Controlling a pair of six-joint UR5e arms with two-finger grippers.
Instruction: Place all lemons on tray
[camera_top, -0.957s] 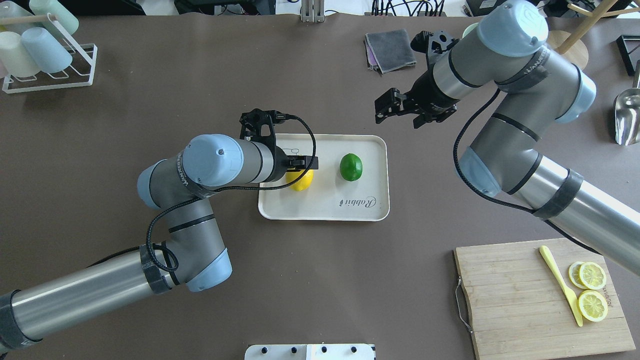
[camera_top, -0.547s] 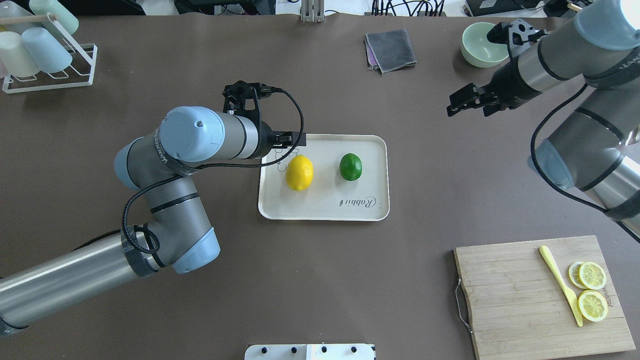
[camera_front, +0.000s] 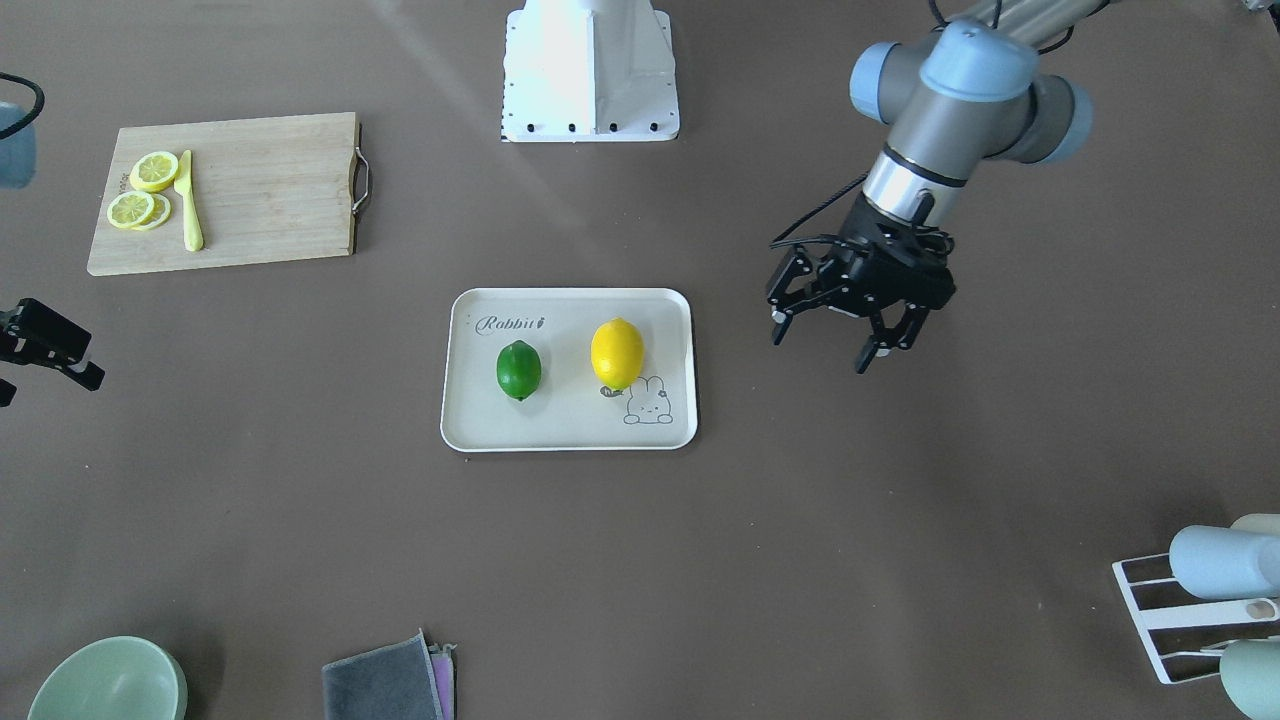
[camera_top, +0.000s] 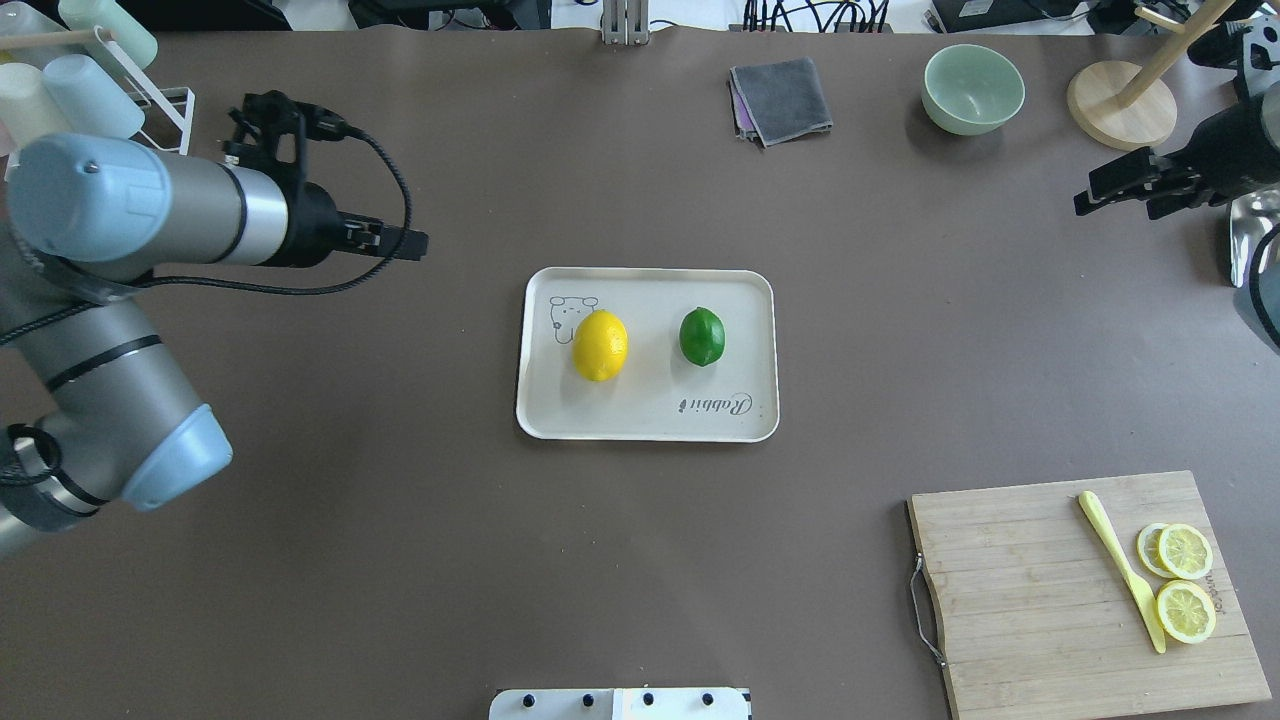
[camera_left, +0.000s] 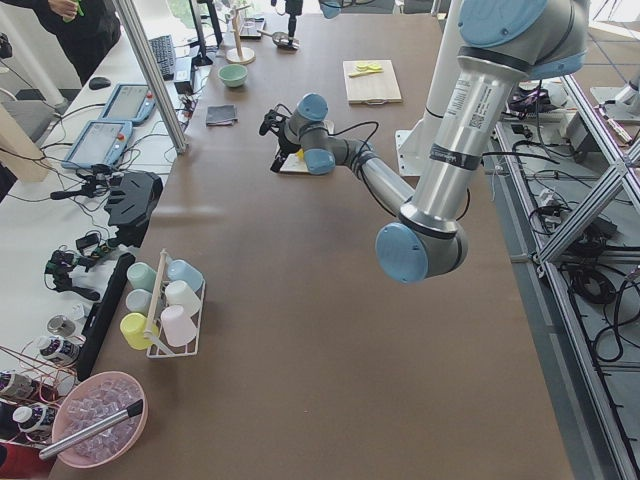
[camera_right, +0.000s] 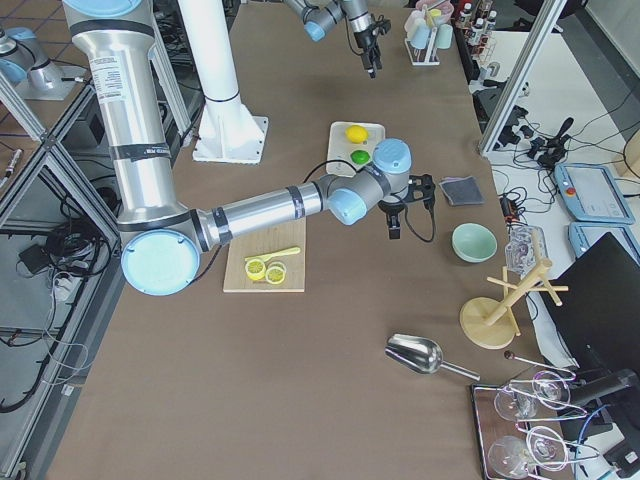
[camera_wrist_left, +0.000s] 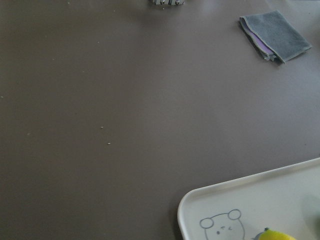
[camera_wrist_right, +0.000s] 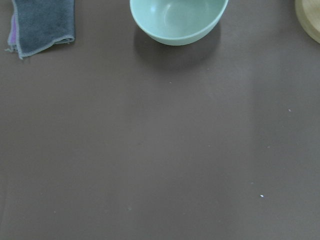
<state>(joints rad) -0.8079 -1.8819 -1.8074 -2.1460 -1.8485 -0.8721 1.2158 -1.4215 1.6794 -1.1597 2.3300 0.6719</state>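
Observation:
The yellow lemon (camera_top: 600, 345) and the dark green lemon (camera_top: 702, 335) lie side by side on the cream tray (camera_top: 650, 412) at mid-table. They also show in the front view, yellow (camera_front: 617, 353) and green (camera_front: 519, 369), on the tray (camera_front: 570, 428). My left gripper (camera_top: 405, 241) is open and empty, well left of the tray and above the table; the front view (camera_front: 820, 354) shows its jaws spread. My right gripper (camera_top: 1098, 199) is open and empty at the far right edge. The left wrist view shows a tray corner (camera_wrist_left: 200, 210) and a sliver of yellow lemon (camera_wrist_left: 277, 235).
A wooden cutting board (camera_top: 1030, 590) with lemon slices (camera_top: 1185, 580) and a yellow knife (camera_top: 1120, 565) is at the front right. A green bowl (camera_top: 973, 88), grey cloth (camera_top: 780, 100), wooden stand (camera_top: 1120, 105) and metal scoop (camera_top: 1255, 230) are at the back right. A cup rack (camera_top: 90, 100) is at the back left.
My left gripper, which was down over the yellow lemon, has left it on the tray and pulled away to the left. My right arm has pulled back to the far right.

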